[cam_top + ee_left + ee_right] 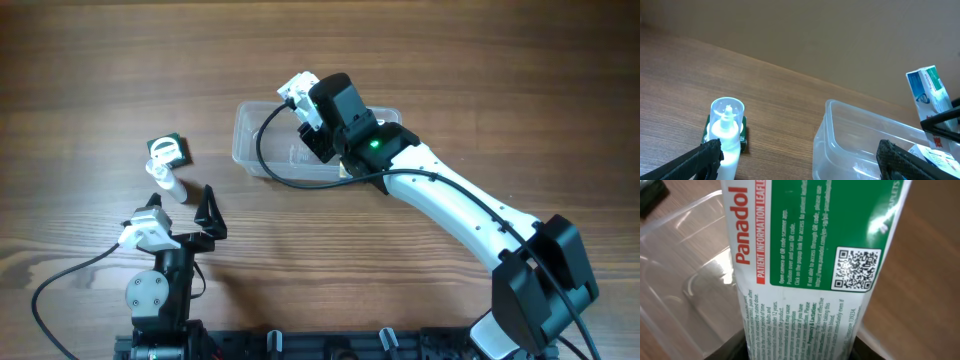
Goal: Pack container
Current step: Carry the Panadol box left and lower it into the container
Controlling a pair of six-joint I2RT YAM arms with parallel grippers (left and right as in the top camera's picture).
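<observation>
The clear plastic container [262,152] lies on the wooden table; it also shows in the left wrist view [840,145] and the right wrist view [685,265]. My right gripper [312,118] is shut on a white and green Panadol box [810,255] and holds it upright over the container's far side [298,90]. My left gripper [183,200] is open and empty, raised well over the table left of the container [800,157]. A white bottle with a clear cap [726,132] stands by its left finger.
A small dark green box [168,150] lies behind the bottle [163,178]. Something white with print [936,156] shows low at the container's right end. Bare wooden table lies all round.
</observation>
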